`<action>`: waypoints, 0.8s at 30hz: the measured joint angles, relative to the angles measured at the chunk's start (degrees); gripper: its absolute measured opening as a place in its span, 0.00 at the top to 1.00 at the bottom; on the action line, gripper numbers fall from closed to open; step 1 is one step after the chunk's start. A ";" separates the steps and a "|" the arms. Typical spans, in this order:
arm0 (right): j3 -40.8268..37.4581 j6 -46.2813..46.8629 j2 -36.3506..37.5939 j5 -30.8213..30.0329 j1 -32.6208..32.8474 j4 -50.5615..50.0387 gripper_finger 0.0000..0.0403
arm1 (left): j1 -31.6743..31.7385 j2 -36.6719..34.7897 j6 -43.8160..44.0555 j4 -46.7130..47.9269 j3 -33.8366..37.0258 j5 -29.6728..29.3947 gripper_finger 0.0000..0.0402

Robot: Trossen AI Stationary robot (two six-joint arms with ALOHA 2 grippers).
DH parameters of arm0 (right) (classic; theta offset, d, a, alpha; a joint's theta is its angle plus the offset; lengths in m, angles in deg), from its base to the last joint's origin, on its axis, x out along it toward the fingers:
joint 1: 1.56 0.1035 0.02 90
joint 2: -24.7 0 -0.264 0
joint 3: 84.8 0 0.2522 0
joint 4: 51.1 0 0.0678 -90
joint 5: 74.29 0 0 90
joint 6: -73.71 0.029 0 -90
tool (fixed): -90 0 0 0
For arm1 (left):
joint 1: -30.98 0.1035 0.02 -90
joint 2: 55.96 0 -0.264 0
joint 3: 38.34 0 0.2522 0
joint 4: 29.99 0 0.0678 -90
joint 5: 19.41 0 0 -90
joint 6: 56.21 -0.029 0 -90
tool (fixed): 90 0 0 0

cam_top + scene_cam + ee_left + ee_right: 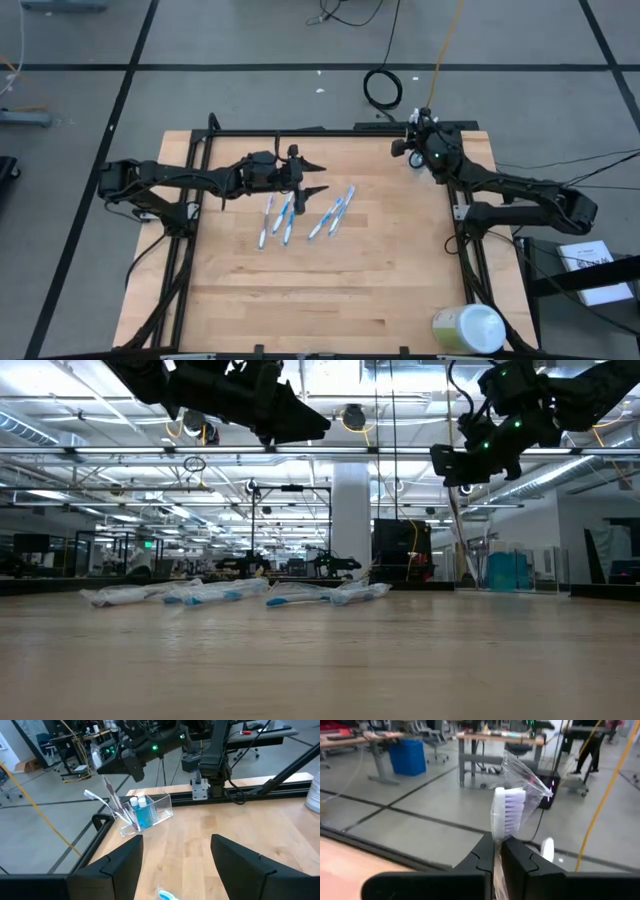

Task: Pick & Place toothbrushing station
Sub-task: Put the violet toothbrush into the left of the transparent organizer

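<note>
Right gripper (496,854) jaws clamped on wrapped toothbrush (507,815), left gripper (175,852) jaws wide apart, empty

wrapped toothbrushes (235,594) lie in a loose row on the wooden table (320,660), blue and white showing through their clear wrappers. both dark arms hang above: the left gripper (285,415) upper left, the right gripper (470,460) upper right, well clear of the tabletop

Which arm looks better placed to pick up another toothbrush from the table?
Probably the left: its open gripper hangs right beside the toothbrushes, while the right gripper already holds a toothbrush.
</note>
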 joint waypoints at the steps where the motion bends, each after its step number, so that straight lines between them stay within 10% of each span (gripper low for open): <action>1: 0.00 0.47 -0.28 -0.03 -0.28 -0.43 0.98 | 0.04 0.00 0.02 0.02 0.00 -0.02 0.40; 24: -14.14 11.35 -1.31 -0.13 -4.57 14.24 0.98 | 0.05 0.00 1.16 0.13 0.00 0.00 0.40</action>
